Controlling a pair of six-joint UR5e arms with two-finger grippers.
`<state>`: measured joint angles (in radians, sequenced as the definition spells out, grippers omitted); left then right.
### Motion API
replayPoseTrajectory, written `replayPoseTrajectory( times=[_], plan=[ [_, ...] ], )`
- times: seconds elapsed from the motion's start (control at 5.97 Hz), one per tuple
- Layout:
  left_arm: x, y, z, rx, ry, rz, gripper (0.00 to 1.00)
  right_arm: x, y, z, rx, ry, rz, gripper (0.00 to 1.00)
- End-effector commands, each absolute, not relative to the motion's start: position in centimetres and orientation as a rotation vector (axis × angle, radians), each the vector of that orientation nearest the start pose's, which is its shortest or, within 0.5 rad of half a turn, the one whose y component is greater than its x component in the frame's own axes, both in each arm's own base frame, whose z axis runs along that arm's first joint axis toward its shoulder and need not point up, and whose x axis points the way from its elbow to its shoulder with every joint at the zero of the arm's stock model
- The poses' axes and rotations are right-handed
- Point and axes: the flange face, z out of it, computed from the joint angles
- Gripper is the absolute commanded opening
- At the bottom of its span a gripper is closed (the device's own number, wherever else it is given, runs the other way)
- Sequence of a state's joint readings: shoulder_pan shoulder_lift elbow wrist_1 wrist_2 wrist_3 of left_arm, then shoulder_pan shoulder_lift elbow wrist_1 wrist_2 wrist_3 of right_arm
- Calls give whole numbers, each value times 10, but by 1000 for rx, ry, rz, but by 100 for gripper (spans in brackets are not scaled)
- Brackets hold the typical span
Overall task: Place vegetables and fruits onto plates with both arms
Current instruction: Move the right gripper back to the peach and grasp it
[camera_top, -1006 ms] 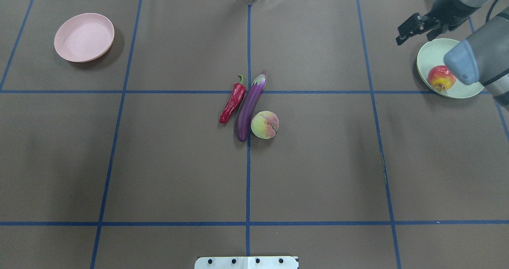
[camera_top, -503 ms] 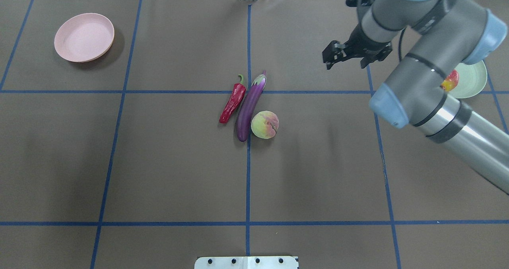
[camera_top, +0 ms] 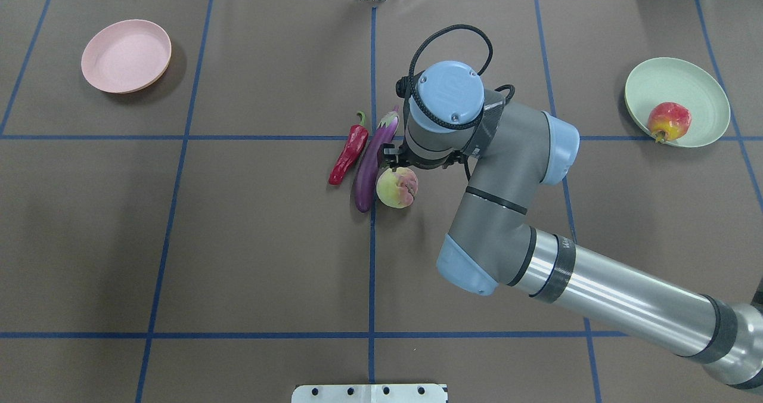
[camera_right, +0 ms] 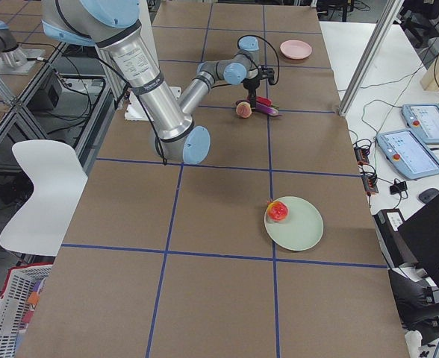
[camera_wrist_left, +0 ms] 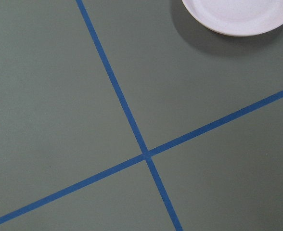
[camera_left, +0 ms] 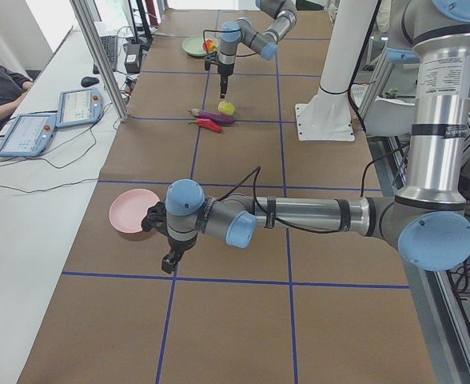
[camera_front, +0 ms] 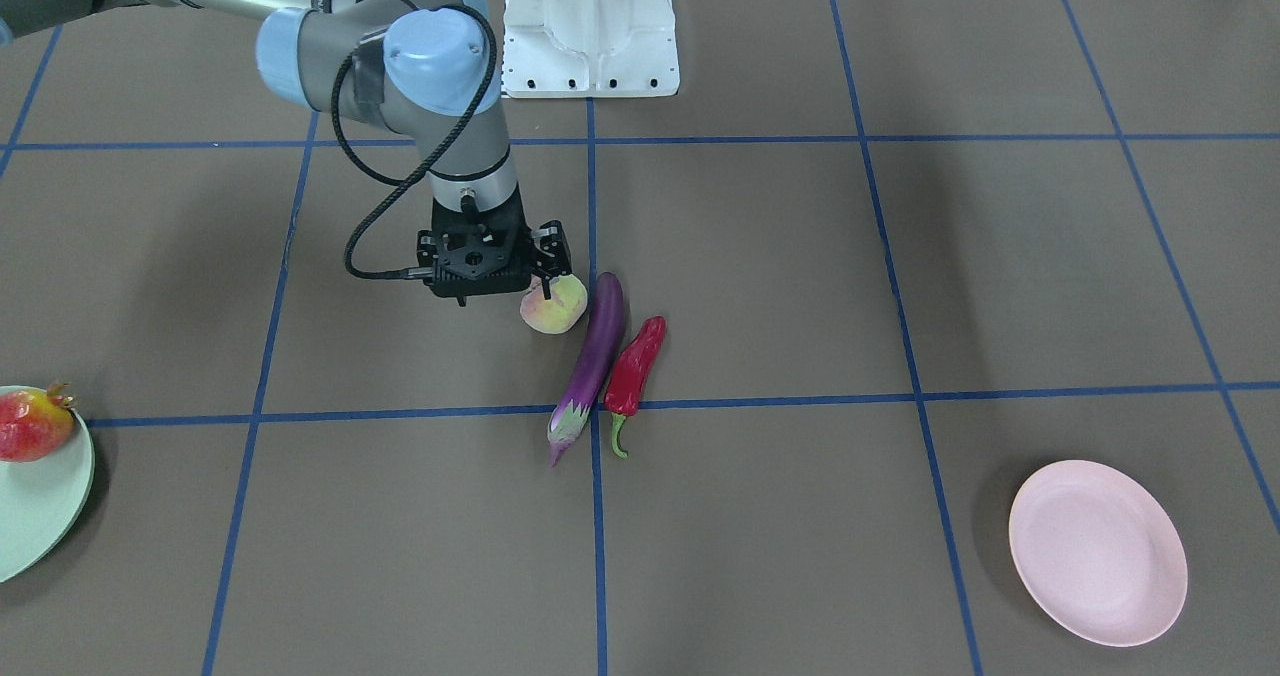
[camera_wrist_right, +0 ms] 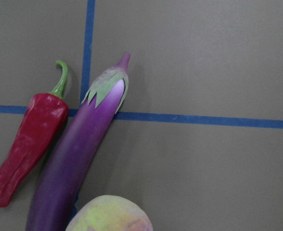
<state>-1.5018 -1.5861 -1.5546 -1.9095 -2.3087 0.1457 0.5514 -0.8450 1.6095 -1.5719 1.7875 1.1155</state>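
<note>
Table (camera_top: 238, 242): right arm (camera_top: 506, 170) extended to its centre, left arm (camera_left: 299, 214) low near the pink plate (camera_top: 126, 55).
Mint green plate (camera_top: 685, 78) carries the pomegranate (camera_top: 669, 120). Eggplant (camera_top: 374, 161) lies on the table between chili (camera_top: 349, 155) and peach (camera_top: 398, 188), close beside both. Right gripper (camera_front: 490, 276) hangs just over the peach, jaws apparently spread, holding nothing. The left gripper (camera_left: 169, 261) is too small to judge its jaws.

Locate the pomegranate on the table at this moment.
In the overhead view the pomegranate lies on the mint green plate at the far right, well away from the peach, eggplant and chili at the centre.
</note>
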Motion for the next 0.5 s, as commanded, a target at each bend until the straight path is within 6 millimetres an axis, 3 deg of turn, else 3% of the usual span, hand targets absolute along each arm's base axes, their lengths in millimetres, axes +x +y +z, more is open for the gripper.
replayPoseTrajectory(
  times=[0.0,0.17,0.34],
  plan=[
    [-30,-521,624,353,721,328,100,-574,-451,207,194,-743,-9,100],
    [-30,-521,623,356,720,329,100,-593,-459,199,191,-726,-8,100],
    [-30,-521,623,356,720,329,100,-597,-456,203,195,-717,-13,100]
  ],
)
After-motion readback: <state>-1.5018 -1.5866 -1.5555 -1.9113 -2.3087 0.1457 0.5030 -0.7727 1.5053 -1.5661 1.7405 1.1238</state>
